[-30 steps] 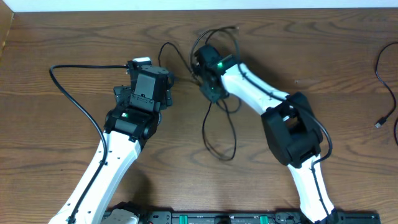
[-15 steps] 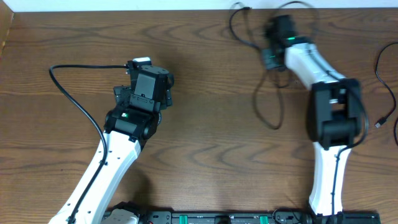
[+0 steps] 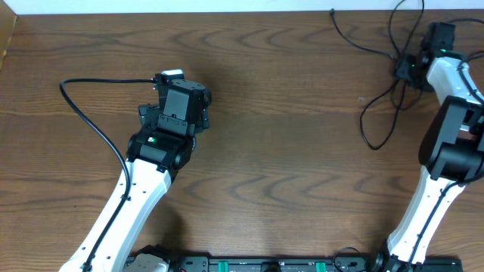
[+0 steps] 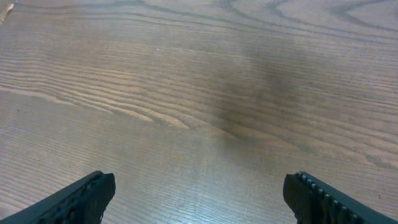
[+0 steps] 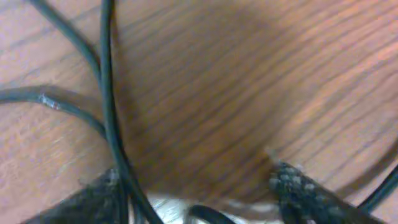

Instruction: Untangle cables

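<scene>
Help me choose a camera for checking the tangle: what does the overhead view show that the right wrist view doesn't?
Only overhead: the cables in a long loop trailing across the table, and the left arm far from them. Only right wrist: the black strands up close, one running beside a finger of the open right gripper. Both: black cables lying on brown wood.

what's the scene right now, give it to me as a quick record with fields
table: brown wood
cables: thin black cords in loose loops near the far edge on the right side, crossing one another
left gripper: open, above bare wood, nothing between its fingers
right gripper: open, low over the cables, one cord running past a finger
white cable: not seen in these views
task state: cables not yet separated
</scene>
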You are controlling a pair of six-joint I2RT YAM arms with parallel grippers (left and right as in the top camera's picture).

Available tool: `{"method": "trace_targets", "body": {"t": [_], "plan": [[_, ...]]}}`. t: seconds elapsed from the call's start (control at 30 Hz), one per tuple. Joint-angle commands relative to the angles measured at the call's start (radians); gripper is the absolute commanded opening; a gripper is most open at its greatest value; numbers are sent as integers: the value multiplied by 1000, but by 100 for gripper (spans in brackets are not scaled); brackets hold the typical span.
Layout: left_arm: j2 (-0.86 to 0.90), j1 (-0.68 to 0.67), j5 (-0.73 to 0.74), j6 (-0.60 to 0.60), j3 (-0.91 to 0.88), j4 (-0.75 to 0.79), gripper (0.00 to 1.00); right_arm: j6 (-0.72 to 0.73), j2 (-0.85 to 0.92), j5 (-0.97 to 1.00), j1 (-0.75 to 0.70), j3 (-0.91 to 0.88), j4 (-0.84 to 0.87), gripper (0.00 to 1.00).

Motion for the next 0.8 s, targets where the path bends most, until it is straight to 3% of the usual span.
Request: {"method": "trace_targets", "body": {"t": [0.0,0.1,0.13,0.17,0.27,0.53,0.77], "plan": [[6,0,-25,6,9,-2,92,128,39,-71,-13,-3,-20,78],[6,0,-25,6,9,-2,91,185,39,-159,-13,34,-24,85],[6,0,-25,6,9,-2,91,202,39,-221,-13,61,-24,96],[6,0,-25,6,9,-2,92,203,39,-241,-13,72,-26,99],[6,0,-25,6,9,-2,91,203,38,-261,-7,163,-94,99],[6,0,-25,6,9,-2,92,33,21,-195,-3,604,-531,99],[6,0,-25,6,9,-2,91,-138,8,-195,0,814,-858,99]]}}
